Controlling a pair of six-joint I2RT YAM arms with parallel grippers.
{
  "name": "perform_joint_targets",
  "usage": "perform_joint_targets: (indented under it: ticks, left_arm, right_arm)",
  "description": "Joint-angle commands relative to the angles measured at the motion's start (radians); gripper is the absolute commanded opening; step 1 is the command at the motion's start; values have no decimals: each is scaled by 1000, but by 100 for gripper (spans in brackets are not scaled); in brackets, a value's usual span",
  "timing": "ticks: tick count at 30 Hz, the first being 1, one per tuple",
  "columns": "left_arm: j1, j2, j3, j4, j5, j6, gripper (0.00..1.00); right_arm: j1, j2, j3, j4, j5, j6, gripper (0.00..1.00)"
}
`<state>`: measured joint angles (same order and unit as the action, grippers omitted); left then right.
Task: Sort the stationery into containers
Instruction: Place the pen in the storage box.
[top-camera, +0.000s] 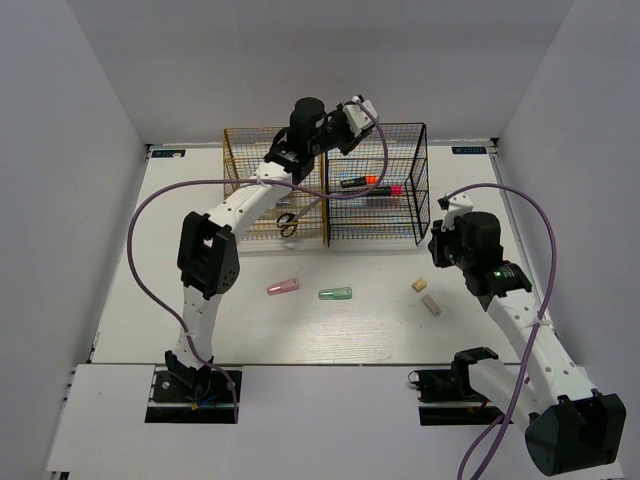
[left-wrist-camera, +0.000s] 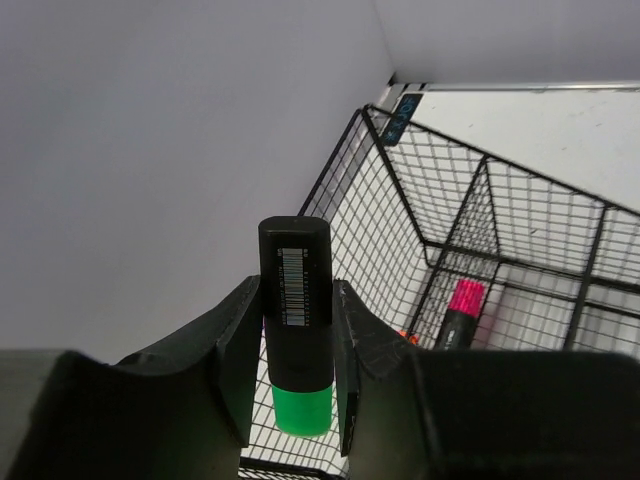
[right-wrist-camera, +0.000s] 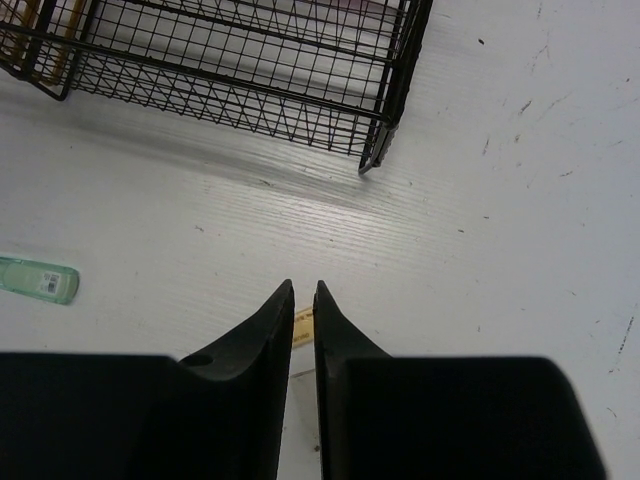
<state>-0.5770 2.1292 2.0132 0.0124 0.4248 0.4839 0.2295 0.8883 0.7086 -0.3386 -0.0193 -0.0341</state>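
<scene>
The gold rack (top-camera: 275, 190) stands against the left side of the black rack (top-camera: 378, 185) and holds the scissors (top-camera: 287, 222). The left gripper (left-wrist-camera: 297, 300) hangs above the black rack, toward its back left corner. It pinches a green-capped highlighter (left-wrist-camera: 296, 262) by the black barrel, with the cap pointing down. An orange-capped highlighter (top-camera: 355, 182) and a pink-capped highlighter (left-wrist-camera: 462, 305) already lie inside the black rack, so the step in hand looks like dropping this one in with them. That calls for bringing it down over the same tier and then spreading the fingers.

On the table in front of the black rack lie a pink capsule (top-camera: 283, 287), a green capsule (top-camera: 336, 294) and, further right, a beige eraser (top-camera: 421, 285). The right gripper (right-wrist-camera: 304, 288) hovers low just off the black rack's front right corner. Its jaws are all but pressed together with nothing in them. To take the eraser it would have to spread them first.
</scene>
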Motion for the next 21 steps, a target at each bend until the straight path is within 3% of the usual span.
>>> perform_joint_targets:
  ticks: [1,12,13,14,16,17,18,21]
  left_arm:
    - [0,31,50,24,-66,45,1]
    - [3,103,79,57,-141,33,2]
    - [2,98,75,61,-141,28,11]
    - [-1,92,58,73,-147,22,36]
    - [-3,74,33,75,-159,22,45]
    - [-4,68,30,74,-178,21,61]
    - [-6,64,29,74,-179,19,67]
    - [-7,41,22,69,-193,15,71]
  right_arm:
    - [-1,1,-4,44,1,-7,17]
    - [-1,1,-6,46,1,-12,23]
    - [-1,1,-6,46,1,-10,25]
    - [2,0,-5,44,-1,-10,25]
    - [-1,1,-6,46,-1,-10,26]
    - [-2,-3,-6,44,-2,-10,26]
    - [-1,1,-6,44,-5,-10,26]
    - [-1,-3,-8,44,-8,-9,30]
